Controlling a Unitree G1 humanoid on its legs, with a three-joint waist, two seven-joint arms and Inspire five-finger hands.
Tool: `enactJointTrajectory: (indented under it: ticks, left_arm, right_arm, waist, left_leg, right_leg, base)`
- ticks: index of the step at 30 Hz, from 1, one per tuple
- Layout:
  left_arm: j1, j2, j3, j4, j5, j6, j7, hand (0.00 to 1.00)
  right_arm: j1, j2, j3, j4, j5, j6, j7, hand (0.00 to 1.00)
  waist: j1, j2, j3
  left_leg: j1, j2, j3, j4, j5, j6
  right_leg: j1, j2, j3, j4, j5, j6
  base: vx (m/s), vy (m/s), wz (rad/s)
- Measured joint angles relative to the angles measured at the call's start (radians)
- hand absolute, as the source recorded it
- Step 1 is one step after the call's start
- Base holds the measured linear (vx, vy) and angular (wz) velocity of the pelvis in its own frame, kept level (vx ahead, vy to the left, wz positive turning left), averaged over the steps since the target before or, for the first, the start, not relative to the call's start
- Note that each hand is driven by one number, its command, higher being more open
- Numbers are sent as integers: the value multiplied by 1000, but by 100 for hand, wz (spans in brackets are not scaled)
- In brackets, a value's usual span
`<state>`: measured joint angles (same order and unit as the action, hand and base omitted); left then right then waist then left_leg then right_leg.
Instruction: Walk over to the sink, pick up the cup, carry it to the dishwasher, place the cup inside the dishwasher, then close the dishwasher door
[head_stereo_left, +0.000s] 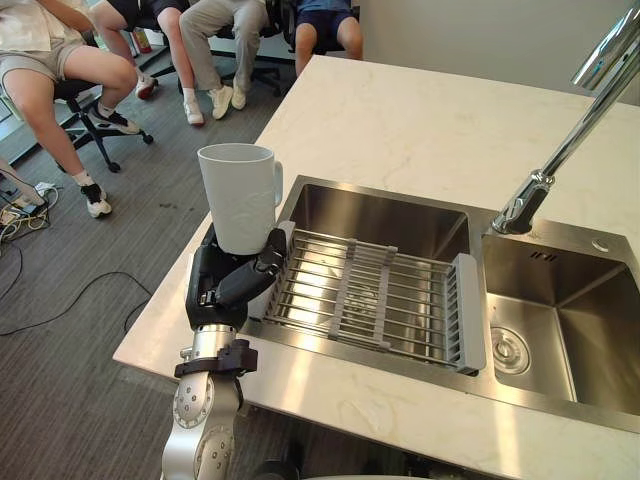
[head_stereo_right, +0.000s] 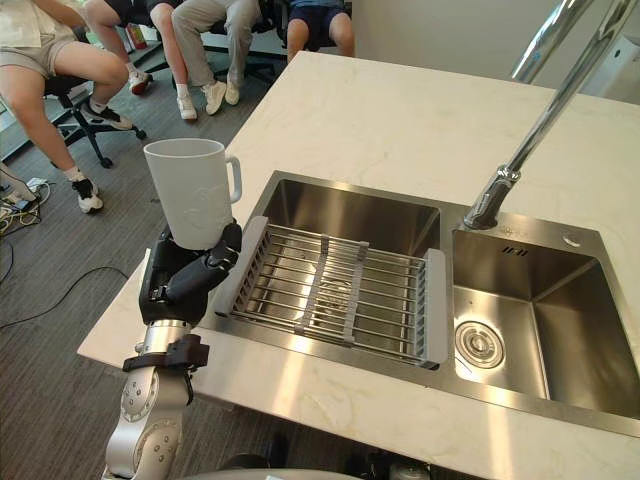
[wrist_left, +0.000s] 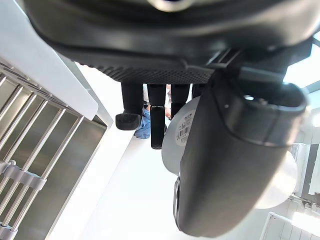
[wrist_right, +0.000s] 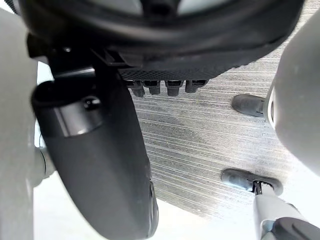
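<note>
Left robot hand (head_stereo_left: 225, 285) is curled round the base of the white cup (head_stereo_left: 240, 195), held upright above the tabletop's (head_stereo_left: 420, 120) left edge, beside the sink (head_stereo_left: 380, 215). Risk: grip sits low, so cup may tip or slip w/ gait sway en route to dishwasher.

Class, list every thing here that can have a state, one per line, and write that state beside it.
cup: upright, held off the counter.
left hand: shut round the cup's base.
right hand: over the carpet, holding nothing.
sink: no dishes to be seen in it.
rack: lying across the sink's left half, empty.
tap: off, no water running.
</note>
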<state>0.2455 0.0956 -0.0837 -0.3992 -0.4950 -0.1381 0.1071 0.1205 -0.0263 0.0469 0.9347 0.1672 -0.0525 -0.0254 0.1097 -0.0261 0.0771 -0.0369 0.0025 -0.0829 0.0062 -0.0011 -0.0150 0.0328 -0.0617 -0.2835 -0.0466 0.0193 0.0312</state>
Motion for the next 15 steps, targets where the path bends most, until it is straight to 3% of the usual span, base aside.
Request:
enactJointTrajectory:
  ticks: [5, 9, 10, 11, 12, 15]
  left_arm:
    - [31, 2, 3, -19, 0, 0, 2, 0]
    - [34, 6, 5, -80, 2, -8, 3, 0]
    - [28, 6, 3, -81, 2, -13, 3, 0]
    - [16, 5, 4, -83, 3, -21, 5, 0]
    - [2, 3, 10, -83, 3, -25, 11, 0]
    - [-1, 2, 10, -86, 3, -48, 22, 0]
  right_arm:
    - [-9, 10, 3, 11, 0, 5, -3, 100]
    - [-47, 16, 15, 14, -5, 6, -11, 100]
    - [-47, 16, 21, 14, -6, 6, -14, 100]
    - [-52, 15, 25, 14, -9, 9, -18, 100]
    - [-60, 16, 31, 12, -10, 11, -19, 100]
    - [-60, 27, 38, -12, -10, 13, -20, 100]
  waist:
    - [20, -4, 1]
    - [10, -1, 28]
    - [10, 0, 31]
    - [14, 12, 38]
    - [10, 14, 44]
    - [22, 7, 40]
  left_leg:
    - [-9, 10, 49, 68, -45, 2]
    - [-48, 38, 66, 171, -99, 0]
    - [-54, 42, 65, 182, -102, 2]
    - [-65, 53, 64, 177, -97, 26]
    - [-67, 55, 54, 170, -75, 23]
    - [-93, 38, 5, 179, -51, 11]
  right_leg:
    - [-14, 0, 52, 30, 1, 0]
    - [-62, 9, 126, 130, 1, 1]
    - [-69, 12, 140, 142, 4, 6]
    - [-77, 18, 178, 161, 1, 30]
    - [-114, 5, 198, 333, -84, 19]
    - [-109, -24, 248, 580, -174, 61]
  base:
    - [-12, 23, -27]
    - [-73, 51, -24]
    - [-121, 58, 5]
    - [-127, 44, 18]
    - [-113, 39, 26]
    - [-68, -30, 51]
